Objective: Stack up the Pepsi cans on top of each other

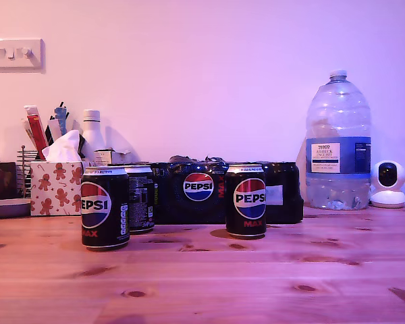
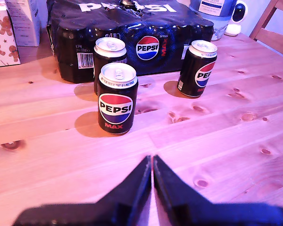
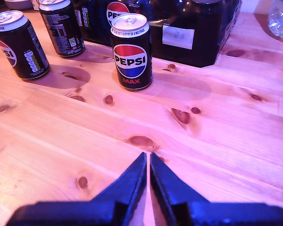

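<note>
Three black Pepsi Max cans stand upright on the wooden table. In the exterior view one can is front left, a second can is just behind it, and a third can is to the right. My first gripper is shut and empty, hovering short of the front can, with the other two cans beyond. My second gripper is shut and empty, facing the third can, with the other two off to one side. Neither gripper shows in the exterior view.
A wide shrink-wrapped Pepsi multipack sits right behind the cans. A gingerbread tissue box and a utensil rack stand at the exterior view's left. A large water bottle and a small white camera stand at its right. A chair is beside the table.
</note>
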### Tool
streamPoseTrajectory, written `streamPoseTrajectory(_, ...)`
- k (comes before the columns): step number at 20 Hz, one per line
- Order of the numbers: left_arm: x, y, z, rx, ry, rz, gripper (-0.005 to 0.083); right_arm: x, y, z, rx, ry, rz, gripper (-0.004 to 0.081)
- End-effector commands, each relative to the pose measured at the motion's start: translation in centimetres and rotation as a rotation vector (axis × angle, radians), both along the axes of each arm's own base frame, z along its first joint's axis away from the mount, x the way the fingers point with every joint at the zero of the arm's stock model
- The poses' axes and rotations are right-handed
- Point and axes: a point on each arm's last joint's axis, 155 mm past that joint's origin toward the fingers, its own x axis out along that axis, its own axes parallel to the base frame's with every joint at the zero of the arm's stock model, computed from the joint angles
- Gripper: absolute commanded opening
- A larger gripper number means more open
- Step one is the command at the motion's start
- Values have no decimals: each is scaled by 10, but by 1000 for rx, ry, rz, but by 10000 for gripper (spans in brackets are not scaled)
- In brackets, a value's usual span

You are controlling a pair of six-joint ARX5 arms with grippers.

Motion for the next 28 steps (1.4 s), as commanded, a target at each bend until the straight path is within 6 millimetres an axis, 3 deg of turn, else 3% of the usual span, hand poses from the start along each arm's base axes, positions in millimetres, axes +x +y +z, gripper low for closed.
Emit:
streamPoseTrajectory(1, 10, -6, 34, -81, -119, -1, -19, 14, 4, 35, 38, -147, 0, -12)
streamPoseTrajectory(10, 11, -8, 33, -88, -114, -10, -19, 15, 5, 35, 40, -148, 3, -12)
streamPoseTrajectory(14, 17, -15, 33, -96, -118, -37, -19, 18, 15, 35, 58, -147, 49, -12)
streamPoseTrajectory(17, 23, -24, 35, -103, -136, -63, -19, 23, 27, 46, 111, -177, 90, -12)
streamPoseTrajectory(20, 29, -33, 29, -86, -161, -96, -19, 33, 39, 73, 162, -283, 121, -12)
streamPoseTrajectory(22, 32, -37, 24, -95, -194, -110, -19, 39, 47, 81, 174, -325, 144, -12)
streamPoseTrajectory(26, 33, -39, 13, -87, -250, -117, -19, 54, 65, 73, 182, -339, 199, -12)
streamPoseTrajectory(28, 34, -39, 3, -70, -225, -119, -19, 62, 72, 52, 182, -281, 216, -10)
